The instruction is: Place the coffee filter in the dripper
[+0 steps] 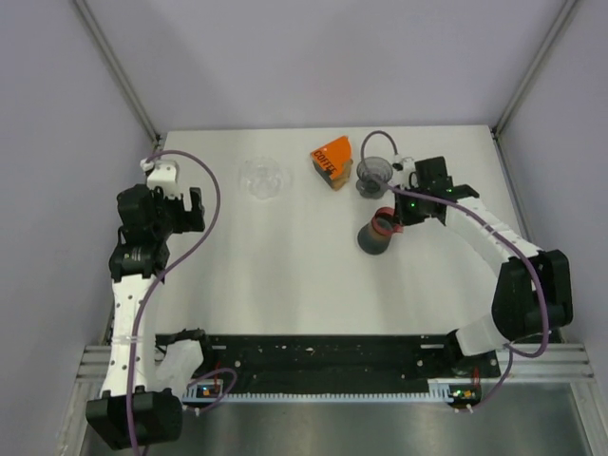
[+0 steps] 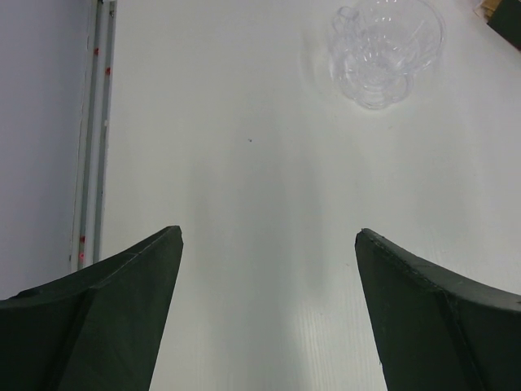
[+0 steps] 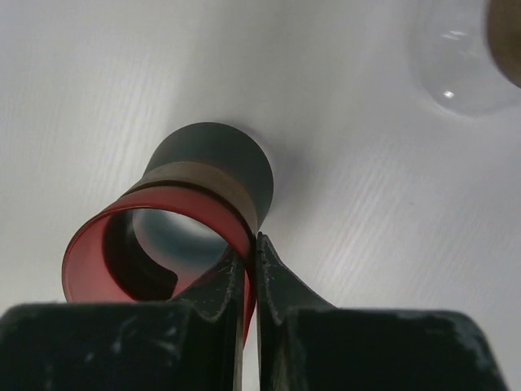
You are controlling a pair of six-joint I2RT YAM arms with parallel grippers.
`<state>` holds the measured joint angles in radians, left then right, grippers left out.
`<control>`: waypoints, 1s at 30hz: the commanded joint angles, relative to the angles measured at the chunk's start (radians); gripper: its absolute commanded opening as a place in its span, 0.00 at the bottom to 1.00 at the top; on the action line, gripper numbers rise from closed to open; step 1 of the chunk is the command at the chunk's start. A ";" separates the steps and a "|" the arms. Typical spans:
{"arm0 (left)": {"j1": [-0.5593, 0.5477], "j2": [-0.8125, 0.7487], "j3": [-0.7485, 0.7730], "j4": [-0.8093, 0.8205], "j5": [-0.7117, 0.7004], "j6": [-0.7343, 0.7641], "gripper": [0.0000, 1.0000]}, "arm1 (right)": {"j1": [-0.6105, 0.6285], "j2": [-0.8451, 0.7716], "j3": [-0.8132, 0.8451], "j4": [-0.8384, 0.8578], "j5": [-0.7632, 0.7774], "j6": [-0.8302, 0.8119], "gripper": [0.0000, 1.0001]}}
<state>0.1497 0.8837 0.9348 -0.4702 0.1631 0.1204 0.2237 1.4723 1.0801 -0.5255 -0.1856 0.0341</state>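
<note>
An orange coffee filter pack (image 1: 332, 158) with brown filters lies at the back of the table. A smoky grey dripper with a handle (image 1: 372, 175) stands just right of it. A clear glass dripper-like piece (image 1: 261, 178) sits further left and shows in the left wrist view (image 2: 383, 50). My right gripper (image 1: 397, 220) is shut on the red rim of a dark cup (image 1: 377, 236). In the right wrist view the fingers (image 3: 256, 240) pinch the rim wall of the cup (image 3: 203, 175), which is tilted. My left gripper (image 2: 269, 236) is open and empty over bare table at the left.
The white table (image 1: 285, 275) is bounded by grey walls at the left, right and back. A metal rail (image 2: 96, 122) runs along its left edge. A clear glass shape (image 3: 460, 65) and a brown edge (image 3: 506, 32) show at the top right of the right wrist view.
</note>
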 commanded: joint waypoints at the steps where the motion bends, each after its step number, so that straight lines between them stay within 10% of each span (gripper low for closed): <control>1: 0.004 0.001 0.050 -0.016 0.036 0.008 0.93 | 0.132 0.042 0.086 -0.008 -0.133 -0.134 0.00; 18: 0.002 0.092 0.070 -0.011 0.091 0.025 0.85 | 0.623 0.427 0.500 -0.005 -0.009 -0.425 0.00; 30: -0.013 0.329 0.183 0.073 0.171 -0.021 0.73 | 0.637 0.381 0.600 -0.014 -0.074 -0.385 0.48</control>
<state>0.1486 1.1263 1.0245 -0.4839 0.2832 0.1310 0.8558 1.9087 1.6089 -0.5556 -0.2314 -0.3618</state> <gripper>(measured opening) 0.757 0.437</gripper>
